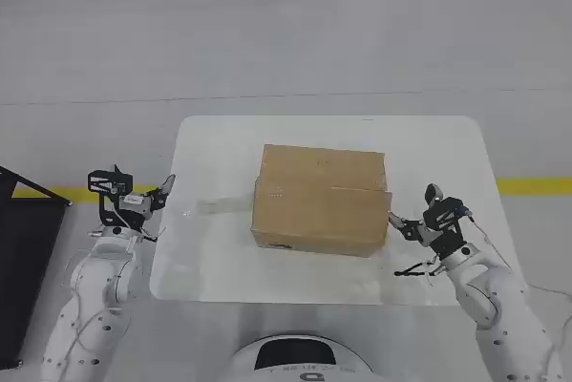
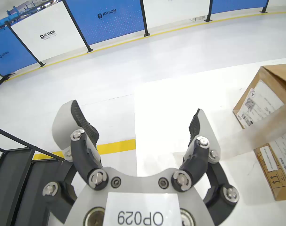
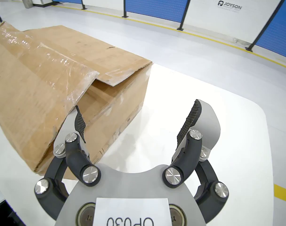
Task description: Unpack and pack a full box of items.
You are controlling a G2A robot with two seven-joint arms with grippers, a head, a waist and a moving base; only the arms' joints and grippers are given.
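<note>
Right gripper [image 3: 137, 106] gapes beside box [image 3: 51, 71]; left gripper [image 2: 136, 106] gapes at table [image 1: 438, 153] edge.

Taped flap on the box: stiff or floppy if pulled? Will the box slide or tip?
Flap probably bends easily: its edge is creased and lifted, with loose tape hanging off. Box likely slides rather than tips: broad, low, on a smooth table. Weight unclear: contents hidden.

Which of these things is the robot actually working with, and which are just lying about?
In the job: box, on the table; left gripper and right gripper, both open and empty.
Just about: black rack beside the table; fence panels; yellow floor line.
</note>
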